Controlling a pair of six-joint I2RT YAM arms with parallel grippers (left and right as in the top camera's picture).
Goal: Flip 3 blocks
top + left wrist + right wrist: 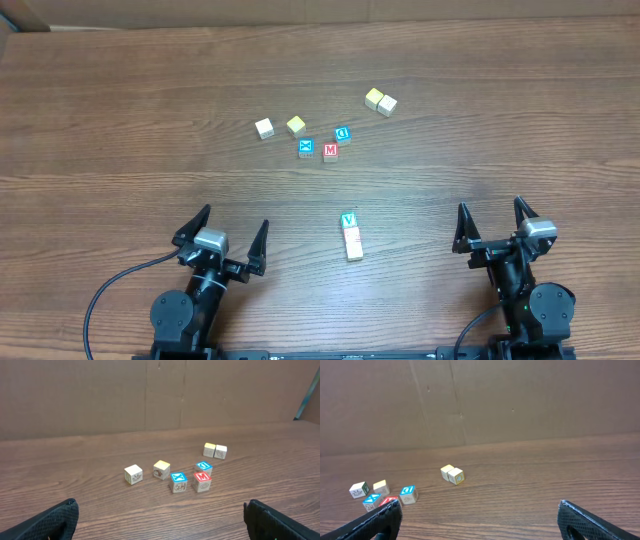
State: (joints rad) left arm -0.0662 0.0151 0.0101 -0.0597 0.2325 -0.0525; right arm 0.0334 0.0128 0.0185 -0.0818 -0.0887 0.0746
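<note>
Both the left gripper and right gripper hang wide open, and since the three blocks sit touching in a row, grabbing one could shove its neighbours.

V block: green "V", top face
M cube: red "M"
X cube: blue "X"
D cube: blue "D"

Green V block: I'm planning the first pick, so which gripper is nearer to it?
Left. The left gripper sits to the left of the green V block, roughly level with it; the right gripper stands farther off on its right.
</note>
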